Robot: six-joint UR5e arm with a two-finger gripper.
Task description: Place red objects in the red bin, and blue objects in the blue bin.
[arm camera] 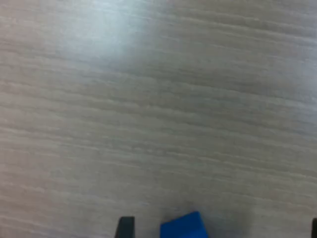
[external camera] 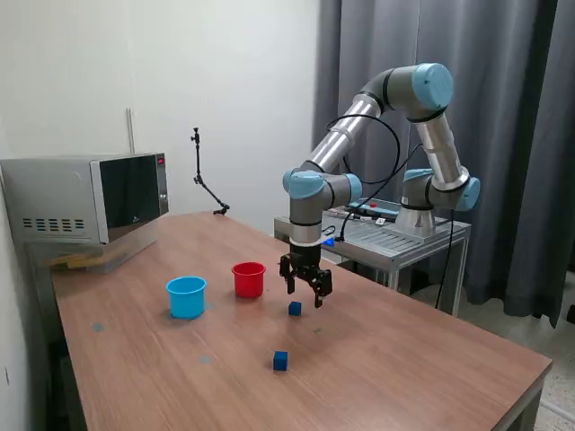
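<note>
The two-finger gripper (external camera: 305,289) hangs with its fingers spread wide and empty just above a small dark blue cube (external camera: 295,308) on the wooden surface (external camera: 404,359), apparently lining up a pick. A second dark blue cube (external camera: 280,360) lies nearer the camera; no red cubes are visible. The next move likely calls for centring, descending, closing, then carrying to the light blue plastic cup (external camera: 186,296) beside the red plastic cup (external camera: 249,279).

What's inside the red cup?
From the exterior view, only the red cup's rim and outer wall show. Its wall hides the inside, so any contents cannot be seen. No red cubes lie on the table.
</note>
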